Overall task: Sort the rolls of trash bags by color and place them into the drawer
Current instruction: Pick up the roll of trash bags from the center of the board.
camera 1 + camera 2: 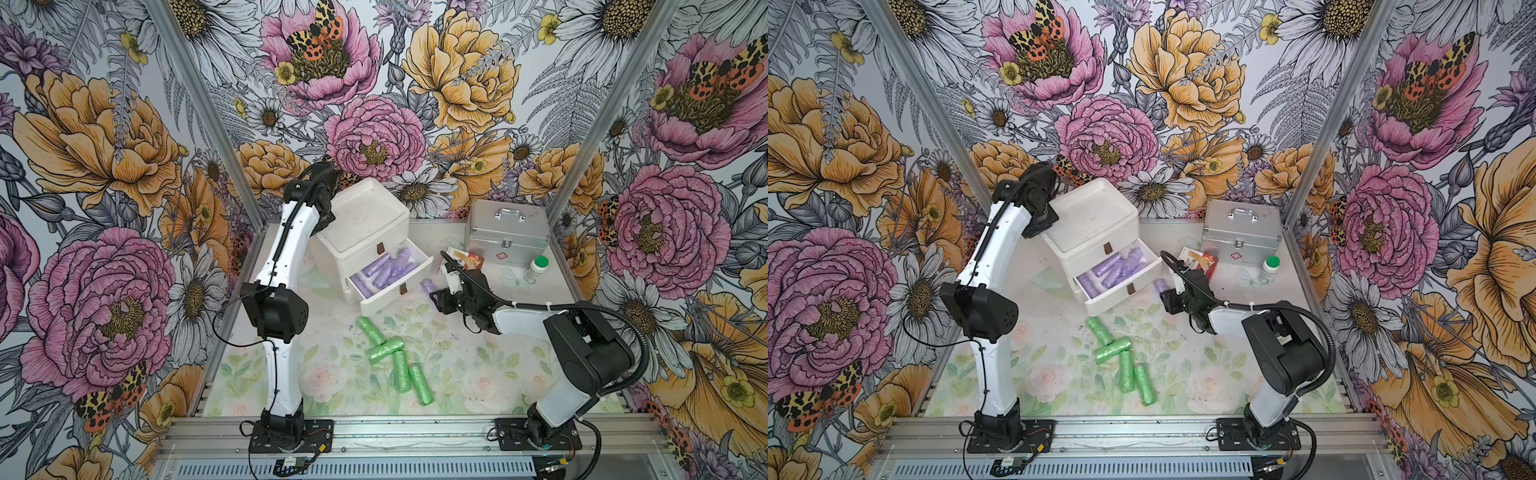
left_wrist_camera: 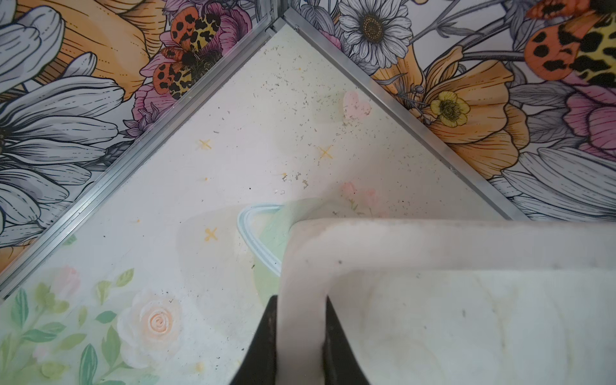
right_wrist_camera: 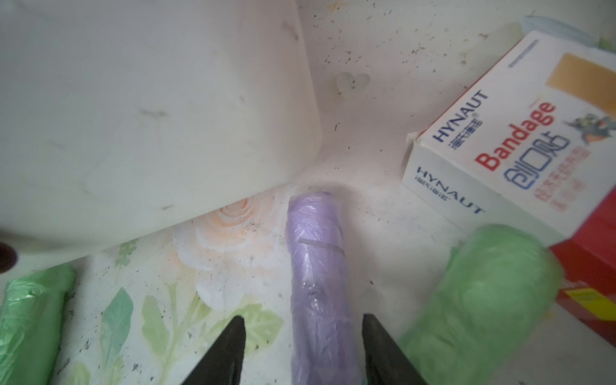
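- Step in hand, as I read it: pick up the stray lilac roll [image 3: 316,266] and add it to the lilac rolls [image 1: 382,268] lying in the open drawer [image 1: 380,302].
- Right gripper [image 3: 302,318]: jaws apart, one black finger on each side of the roll. Neither finger visibly presses it, and nothing is held.
- The roll runs lengthwise through the gap between the fingers, with its far end near the white corner of the drawer.
- In a top view the same roll [image 1: 427,286] lies just right of frame centre, on the table beside the drawer's right-hand corner. The gripper is just below and right of it.
- To do it well: close across the roll's width, gently, since the crinkly film looks likely to squash or slip. Lift clear of the drawer front before swinging over.
- Watch: a green roll [image 3: 483,300] lies close beside one finger, near the bandage box [image 3: 500,140]. Closing should not drag it along.
- Left gripper [image 2: 300,301]: clamped on the raised top rim of the drawer unit [image 1: 365,220], left of centre in both top views. It is probably bracing the unit.
- Four more green rolls [image 1: 386,351] lie clustered at lower centre, the nearest one close to the drawer's front corner.
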### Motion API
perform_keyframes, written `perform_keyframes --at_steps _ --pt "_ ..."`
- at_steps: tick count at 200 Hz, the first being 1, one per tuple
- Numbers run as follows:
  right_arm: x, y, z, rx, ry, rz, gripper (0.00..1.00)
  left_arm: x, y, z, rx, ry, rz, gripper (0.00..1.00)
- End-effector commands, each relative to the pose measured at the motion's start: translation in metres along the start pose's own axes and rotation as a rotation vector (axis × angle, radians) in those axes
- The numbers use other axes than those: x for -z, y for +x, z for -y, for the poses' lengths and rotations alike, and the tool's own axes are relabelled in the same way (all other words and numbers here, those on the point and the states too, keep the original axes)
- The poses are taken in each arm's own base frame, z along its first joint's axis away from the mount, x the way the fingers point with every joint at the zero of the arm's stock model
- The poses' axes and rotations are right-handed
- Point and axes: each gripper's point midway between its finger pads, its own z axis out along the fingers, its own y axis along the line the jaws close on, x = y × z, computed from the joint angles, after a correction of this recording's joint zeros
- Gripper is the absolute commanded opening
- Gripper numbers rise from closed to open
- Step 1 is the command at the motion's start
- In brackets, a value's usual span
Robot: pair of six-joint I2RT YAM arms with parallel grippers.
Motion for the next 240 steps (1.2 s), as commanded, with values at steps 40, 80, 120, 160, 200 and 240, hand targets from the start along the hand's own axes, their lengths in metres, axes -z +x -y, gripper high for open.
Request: perform_keyframes --at_steps 40,80,120,160,200,240 --pt "-0.032 -0.003 0.005 0.031 0.0 -0.045 0.57 -0.019 0.041 -0.006 -0.02 -0.05 -0.155 0.0" --pt "-0.04 0.017 0.015 0.019 0.032 -0.089 0.51 -0.021 0.048 0.003 -0.019 -0.017 -0.194 0.0" --pt "-0.031 0.028 0.019 -0.006 0.053 -0.086 0.29 -0.025 0.057 0.013 -0.026 0.007 -0.231 0.0" --pt "-0.007 0.025 0.014 -0.036 0.05 -0.066 0.22 -0.028 0.064 0.021 -0.014 0.04 -0.265 0.0" --pt "0.039 0.004 -0.001 -0.038 0.03 -0.007 0.21 -0.025 0.063 0.027 -0.006 0.067 -0.269 0.0" --pt "0.08 -0.016 -0.011 -0.048 0.022 0.042 0.21 -0.017 0.067 0.04 0.01 0.136 -0.307 0.0"
